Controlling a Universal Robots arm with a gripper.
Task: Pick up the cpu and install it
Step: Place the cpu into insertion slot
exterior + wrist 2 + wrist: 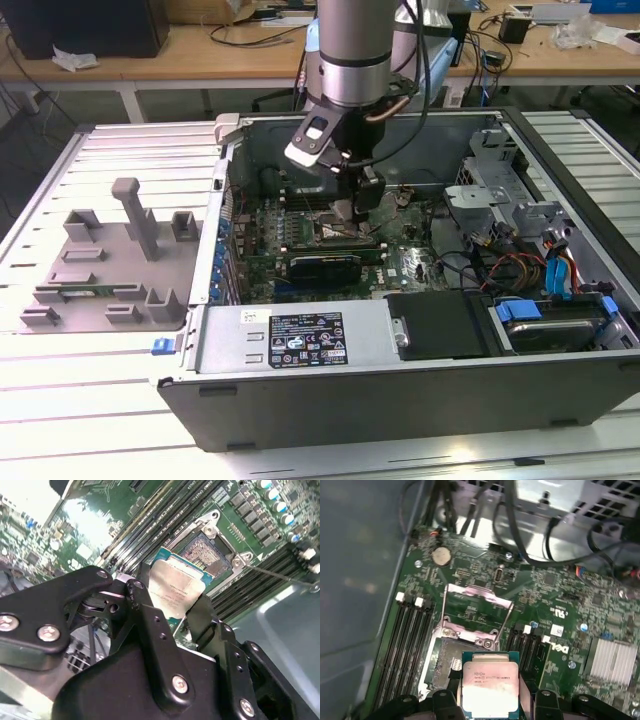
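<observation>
The cpu (pixel 487 682), a flat silver square with a thin pale-green rim, is held by two opposite edges in my gripper (pixel 490 702), which is shut on it. It hangs just above the motherboard (pixel 555 595), close beside the bare socket (pixel 451 659), whose metal load frame (pixel 472 605) is swung up and back. In the second wrist view the cpu (pixel 175 591) sits between the black fingers (pixel 145 605), partly overlapping the open socket (pixel 205 555). In the exterior view my gripper (pixel 365 195) is down inside the open computer case (pixel 400 400), over the socket (pixel 335 232).
Memory slots (pixel 410 640) flank the socket on both sides. A finned heatsink (pixel 615 661), a coin battery (pixel 440 555) and cable bundles (pixel 520 265) are nearby. The power supply (pixel 300 340) and drive bays (pixel 545 320) fill the case front. A grey fixture tray (pixel 110 265) lies on the exterior view's left.
</observation>
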